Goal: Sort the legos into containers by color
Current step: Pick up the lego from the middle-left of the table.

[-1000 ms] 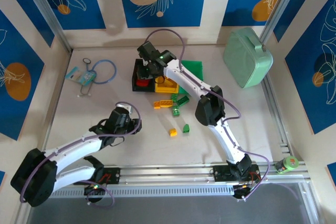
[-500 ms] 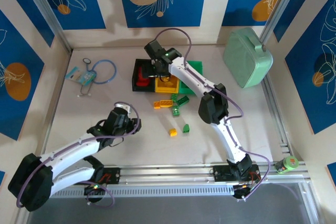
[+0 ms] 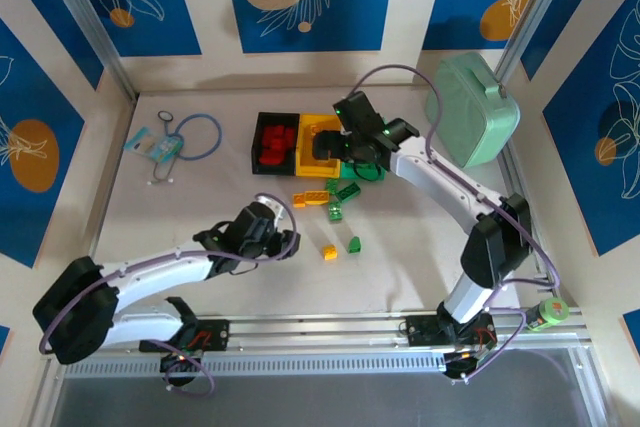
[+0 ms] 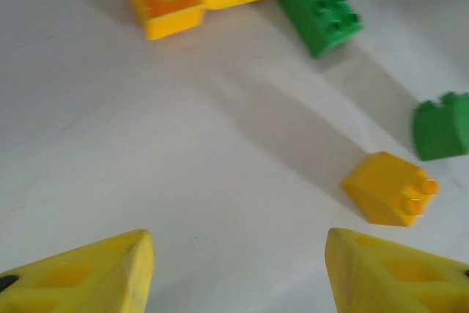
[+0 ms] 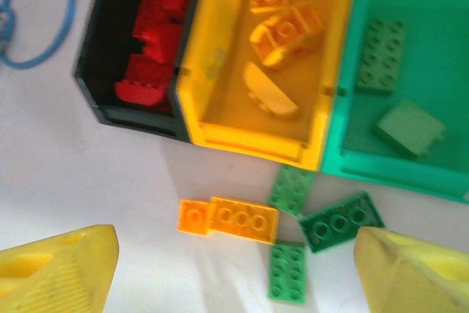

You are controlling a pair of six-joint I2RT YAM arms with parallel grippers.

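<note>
From above, the left hand (image 3: 288, 243) hangs over the worktop (image 3: 200, 207) near a loose yellow lego (image 3: 329, 252) and a green lego (image 3: 354, 244), while the right hand (image 3: 330, 150) hovers over the joined bins (image 3: 258, 137). In the left wrist view, its fingers (image 4: 88, 276) stand apart and empty, with the yellow lego ahead to the right. In the right wrist view, the fingers (image 5: 58, 269) gape wide and empty; red legos (image 5: 154, 42) lie in the black bin (image 5: 132, 116), yellow ones in the yellow bin (image 5: 249, 142), green ones in the green bin (image 5: 352, 164), and several loose legos (image 5: 231, 219) lie just in front.
</note>
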